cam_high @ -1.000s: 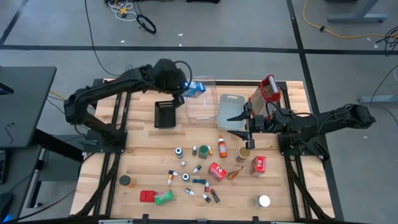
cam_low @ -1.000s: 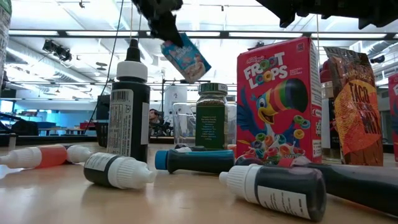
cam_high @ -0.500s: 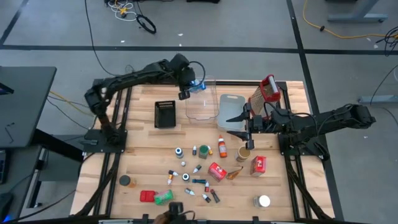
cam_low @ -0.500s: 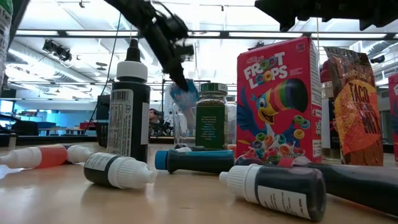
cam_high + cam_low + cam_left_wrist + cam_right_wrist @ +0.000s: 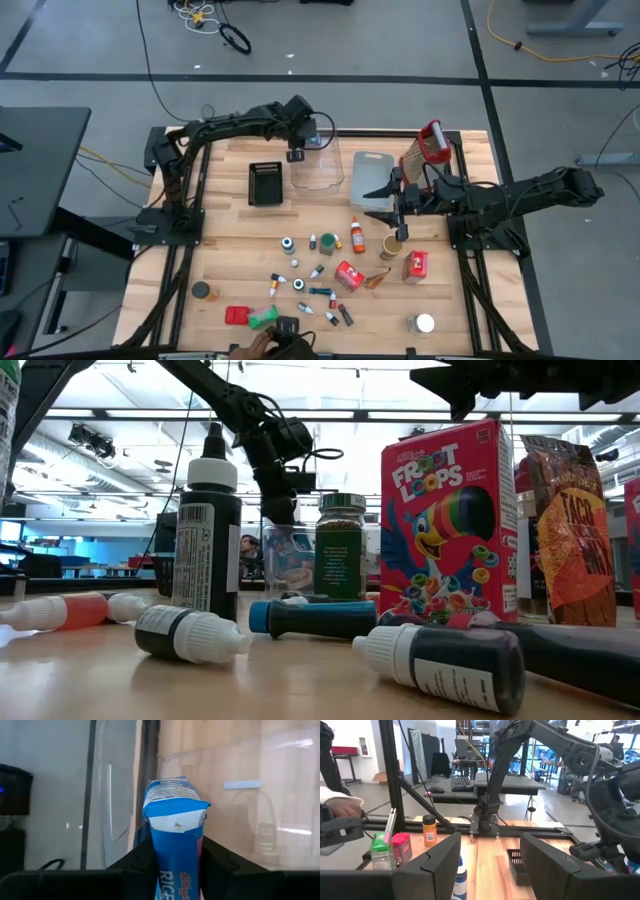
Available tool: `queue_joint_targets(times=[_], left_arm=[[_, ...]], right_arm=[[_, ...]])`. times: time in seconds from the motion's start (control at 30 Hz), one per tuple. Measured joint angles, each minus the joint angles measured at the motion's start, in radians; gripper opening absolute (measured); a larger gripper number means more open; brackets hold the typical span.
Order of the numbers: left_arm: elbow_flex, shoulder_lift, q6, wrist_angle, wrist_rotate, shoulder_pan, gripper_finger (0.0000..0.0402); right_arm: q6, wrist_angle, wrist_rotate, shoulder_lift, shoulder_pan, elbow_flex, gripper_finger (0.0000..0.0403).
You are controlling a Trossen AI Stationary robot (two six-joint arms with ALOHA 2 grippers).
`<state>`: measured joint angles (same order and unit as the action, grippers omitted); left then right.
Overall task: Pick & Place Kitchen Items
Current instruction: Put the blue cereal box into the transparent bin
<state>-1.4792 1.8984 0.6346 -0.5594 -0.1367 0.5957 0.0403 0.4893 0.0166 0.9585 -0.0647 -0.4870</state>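
We see the left gripper (image 5: 300,152) lowered into the clear bin (image 5: 337,176) at the far side of the bench (image 5: 230,255), its fingers (image 5: 135,865) clenched on a small blue Rice Krispies box (image 5: 176,835). In the low view that box (image 5: 288,558) shows inside the clear bin's wall, under the left arm. A black tray (image 5: 265,183) sits just beside the bin on the left, and a grey-blue tray (image 5: 372,178) just beside it on the right.

The right gripper (image 5: 373,197) hangs over the near edge of the grey-blue tray, its fingers (image 5: 435,865) spread apart and grasping nothing. The metal grater with a red handle (image 5: 427,145) stands near the far right corner.

The remaining kitchen items lie scattered across the near half of the bench: a Froot Loops box (image 5: 446,525), a taco mix packet (image 5: 572,530), a green-labelled jar (image 5: 341,547), an upright black dropper bottle (image 5: 207,525), a red box (image 5: 237,316) and a white-lidded can (image 5: 425,323). A person's hand (image 5: 256,344) reaches in at the near edge beside the green box (image 5: 264,318).
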Motion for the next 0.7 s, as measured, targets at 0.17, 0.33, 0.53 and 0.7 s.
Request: queue_joint_targets(times=[0.17, 0.33, 0.53, 0.7], left_arm=[[0.0, 0.0, 0.033, -0.001, 0.019, 0.0, 0.0142], [0.0, 0.0, 0.032, -0.005, 0.021, -0.005, 0.0171], [0.0, 0.0, 0.086, 0.007, -0.019, -0.008, 0.0209], [0.0, 0.0, 0.136, 0.064, -0.184, -0.014, 0.0233]], right_arm=[[-0.002, -0.022, 0.0, 0.0, 0.0, 0.0, 0.0214], [-0.002, -0.029, 0.0, 0.0, 0.0, 0.0, 0.0214], [-0.002, -0.04, 0.001, 0.0, 0.0, 0.0, 0.0214], [-0.006, -0.062, 0.001, 0.0, 0.0, 0.0, 0.0214]])
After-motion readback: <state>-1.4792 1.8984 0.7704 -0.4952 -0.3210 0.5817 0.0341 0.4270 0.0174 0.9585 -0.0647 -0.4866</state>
